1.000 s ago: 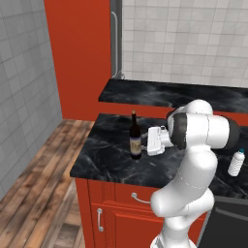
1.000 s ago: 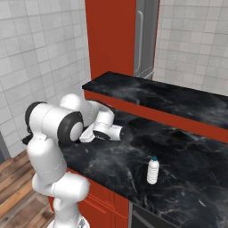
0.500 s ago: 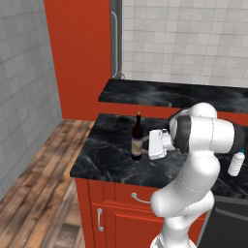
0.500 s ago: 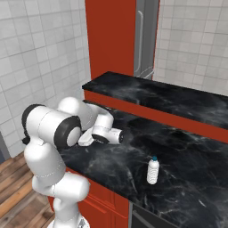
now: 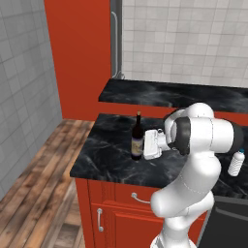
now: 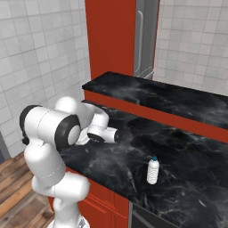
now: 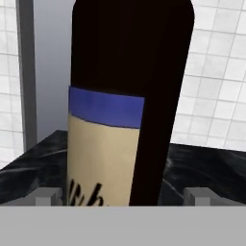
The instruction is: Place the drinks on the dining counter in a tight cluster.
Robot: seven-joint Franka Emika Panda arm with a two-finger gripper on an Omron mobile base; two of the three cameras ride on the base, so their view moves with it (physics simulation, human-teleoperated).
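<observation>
Nearest the camera on the hand, the wine bottle stands upright and very close, its dark body and pale label with a blue band rising between the two fingertips of the claw. The tips sit apart, one on each side of the bottle, with a gap showing at either flank, so the claw looks open around the bottle and not clamped on it, though whether the pads touch the glass cannot be told.

From the left base view, the claw reaches sideways to the wine bottle, which stands on the lower worktop with the red drawers, near its left end. Further right on that same worktop, well apart from the wine bottle, the small water bottle stands upright; the right base view shows it alone on open marble.

Beyond both, the raised dining counter runs along behind the worktop, and no drink stands on the part of it that can be seen.

As a judgement, the task is at its very start: none of the drinks is placed, the first grasp is being set up on the wine bottle, and the lifting, carrying and clustering of every bottle is left to do.
</observation>
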